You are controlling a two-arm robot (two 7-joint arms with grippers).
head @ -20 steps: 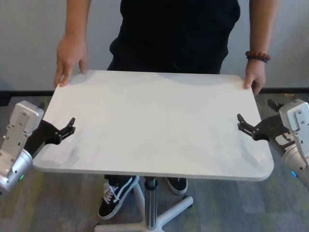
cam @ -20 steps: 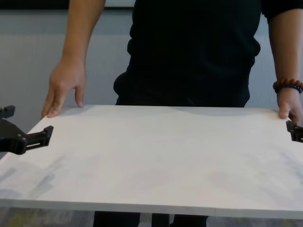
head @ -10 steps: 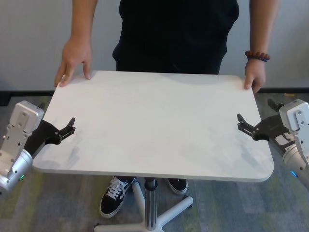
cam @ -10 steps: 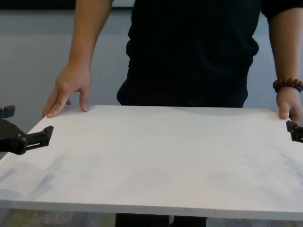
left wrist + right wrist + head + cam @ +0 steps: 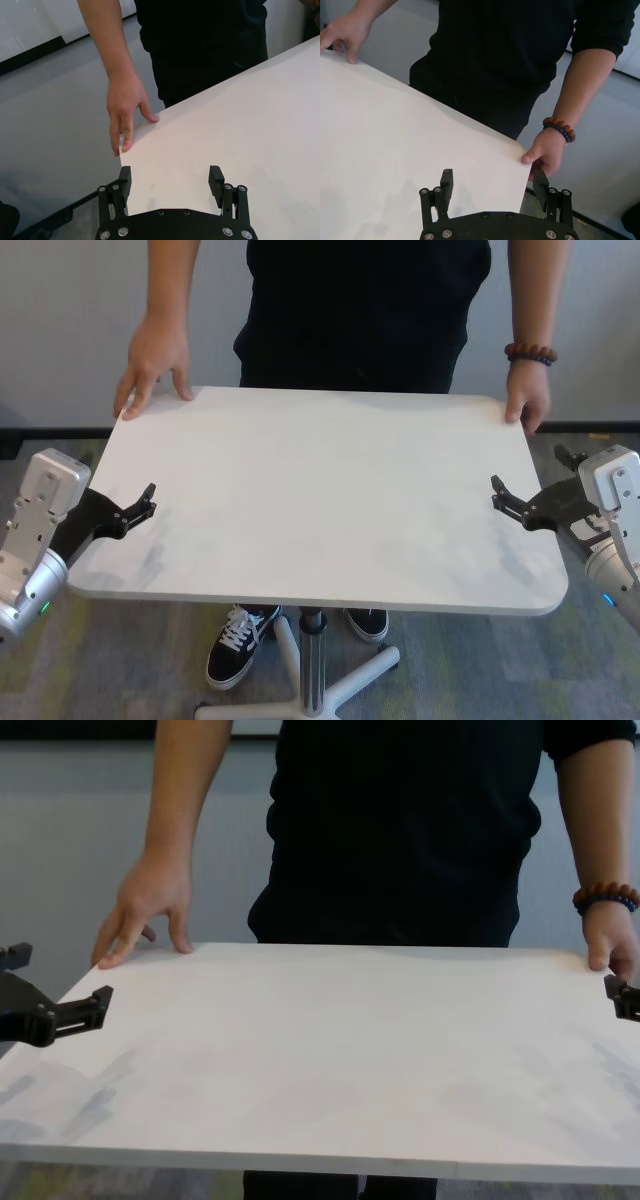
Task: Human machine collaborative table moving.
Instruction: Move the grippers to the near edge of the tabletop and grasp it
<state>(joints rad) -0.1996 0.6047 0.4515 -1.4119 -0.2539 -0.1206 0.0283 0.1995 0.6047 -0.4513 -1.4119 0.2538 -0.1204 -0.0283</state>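
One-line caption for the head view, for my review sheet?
Person holds the far corners of the white table; left gripper and right gripper sit open at its side edges.

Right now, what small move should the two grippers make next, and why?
Probably close both on the table edges. The left gripper and right gripper stand open, straddling its side edges, and the person's hands already rest on the far corners.

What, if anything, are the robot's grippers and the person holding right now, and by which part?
The table: the left gripper and right gripper straddle its side edges with jaws open, not clamped, while the person's hands hold its far corners.
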